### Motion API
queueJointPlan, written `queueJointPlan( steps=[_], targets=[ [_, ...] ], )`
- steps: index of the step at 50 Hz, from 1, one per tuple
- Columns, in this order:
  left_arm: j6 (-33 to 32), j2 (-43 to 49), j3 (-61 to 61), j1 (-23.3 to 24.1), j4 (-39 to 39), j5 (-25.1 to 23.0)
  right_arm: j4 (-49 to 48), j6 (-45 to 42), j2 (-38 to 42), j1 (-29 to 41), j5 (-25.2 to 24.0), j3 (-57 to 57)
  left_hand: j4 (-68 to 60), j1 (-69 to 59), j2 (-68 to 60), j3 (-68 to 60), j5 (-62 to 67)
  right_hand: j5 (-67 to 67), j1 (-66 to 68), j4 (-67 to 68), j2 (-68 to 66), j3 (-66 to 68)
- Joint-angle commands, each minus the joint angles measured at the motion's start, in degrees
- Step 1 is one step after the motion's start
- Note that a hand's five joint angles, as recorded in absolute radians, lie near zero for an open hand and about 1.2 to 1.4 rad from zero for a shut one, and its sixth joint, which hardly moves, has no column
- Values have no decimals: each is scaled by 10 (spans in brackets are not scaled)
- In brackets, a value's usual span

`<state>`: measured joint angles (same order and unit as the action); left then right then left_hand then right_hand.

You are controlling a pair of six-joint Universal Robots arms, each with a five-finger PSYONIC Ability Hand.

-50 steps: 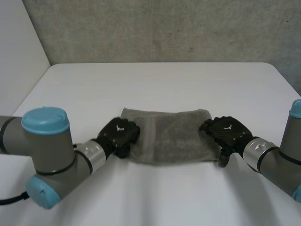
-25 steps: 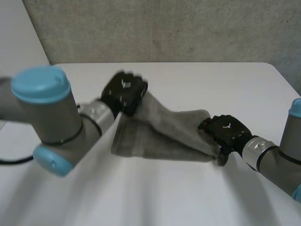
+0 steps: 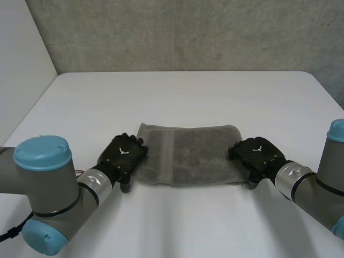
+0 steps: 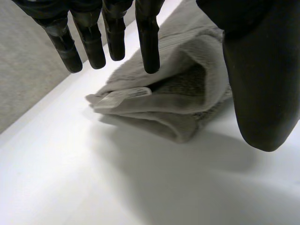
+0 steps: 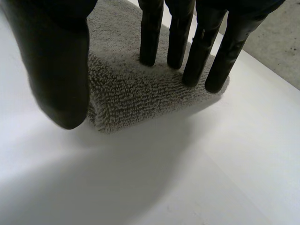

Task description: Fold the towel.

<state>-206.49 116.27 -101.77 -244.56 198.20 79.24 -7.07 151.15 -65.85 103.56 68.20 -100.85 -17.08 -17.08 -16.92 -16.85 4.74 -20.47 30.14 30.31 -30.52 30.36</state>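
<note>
Head view gives us one grey towel (image 3: 188, 156), folded into a flat oblong near the middle of the white worktop (image 3: 188, 91), and two black hands, one at each short end. A grey wall (image 3: 188, 32) stands behind the worktop. The left hand (image 3: 122, 156) sits at the towel's left end. In the left wrist view we see its fingers (image 4: 149, 37) straight and spread above that end, where the layers gape and one white label (image 4: 124, 96) sticks out. The right hand (image 3: 257, 155) is at the right end. Its wrist view shows straight fingers (image 5: 151, 37) resting their tips on the pile, thumb (image 5: 61, 70) beside the edge, gripping nothing.
</note>
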Motion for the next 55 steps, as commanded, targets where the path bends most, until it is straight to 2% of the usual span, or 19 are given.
queueJointPlan(
  steps=[1, 2, 5, 6, 13, 18, 20, 24, 32, 34, 35, 37, 38, 42, 49, 50, 51, 52, 55],
  targets=[
    [13, -24, 2, 7, 2, 18, -30, 35, 18, -2, 1, 8, 40, 40, 38, 38, -17, -234, 238, 236, -234, 235],
    [14, -24, 2, 7, 2, 18, -30, 35, 18, -2, 1, 8, 40, 40, 38, 38, -17, -235, 238, 237, -235, 236],
    [21, -37, 8, 9, 1, 19, -32, 48, 20, -3, 0, 11, 42, 42, 40, 39, -18, -387, 390, 388, -386, 388],
    [28, -44, 10, 9, 2, 19, -32, 47, 20, -5, 0, 11, 45, 45, 43, 43, -22, -480, 483, 481, -479, 481],
    [70, -70, 23, 9, 1, 19, -15, 44, 11, -11, 6, 8, 60, 60, 59, 58, -37, -495, 499, 497, -495, 496],
    [85, -84, 26, 0, -3, 18, 32, 27, -17, -84, -3, 6, 59, 59, 57, 56, -35, -495, 499, 497, -495, 496],
    [84, -91, 27, -10, -4, 18, 86, -14, -45, -124, -17, 19, 59, 59, 57, 56, -35, -495, 499, 497, -495, 496],
    [85, -107, 30, -20, -4, 17, 132, -53, -56, -127, -31, 50, 59, 59, 57, 56, -35, -495, 499, 497, -495, 496],
    [102, -127, 67, -29, -4, 19, 162, -2, -55, 10, -38, 169, 60, 60, 59, 58, -37, -495, 499, 497, -495, 496],
    [139, -128, 86, -29, -3, 19, 159, 1, -38, 75, -39, 203, 60, 60, 59, 58, -37, -495, 499, 497, -495, 496],
    [139, -128, 86, -29, -3, 19, 159, 1, -38, 75, -39, 203, 60, 60, 59, 58, -37, -495, 499, 497, -495, 496],
    [189, -128, 104, -30, -3, 20, 159, -1, 0, 161, -40, 232, 60, 60, 59, 58, -37, -495, 499, 497, -495, 496],
    [189, -128, 104, -30, -3, 20, 159, -1, 0, 161, -40, 232, 60, 60, 59, 58, -37, -495, 499, 497, -495, 496],
    [257, -126, 122, -31, -1, 18, 155, -1, 50, 262, -39, 255, 60, 60, 59, 58, -37, -495, 499, 497, -495, 496],
    [289, -117, 134, -31, 1, 16, 137, 2, 103, 305, -22, 268, 60, 60, 59, 58, -37, -491, 494, 492, -490, 492],
    [289, -112, 134, -29, 2, 16, 133, 10, 98, 302, -12, 262, 60, 60, 59, 58, -37, -136, 139, 138, -136, 137],
    [291, -105, 135, -27, 2, 15, 133, 10, 98, 302, -12, 261, 60, 60, 59, 58, -37, -133, 136, 134, -132, 134],
    [291, -105, 135, -27, 2, 15, 125, 19, 86, 297, 0, 253, 60, 60, 59, 58, -37, 205, -201, -203, 205, -204],
    [291, -89, 140, -18, 1, 14, 115, 45, 38, 253, 11, 219, 60, 60, 59, 58, -37, 205, -201, -203, 205, -204]
  ],
)
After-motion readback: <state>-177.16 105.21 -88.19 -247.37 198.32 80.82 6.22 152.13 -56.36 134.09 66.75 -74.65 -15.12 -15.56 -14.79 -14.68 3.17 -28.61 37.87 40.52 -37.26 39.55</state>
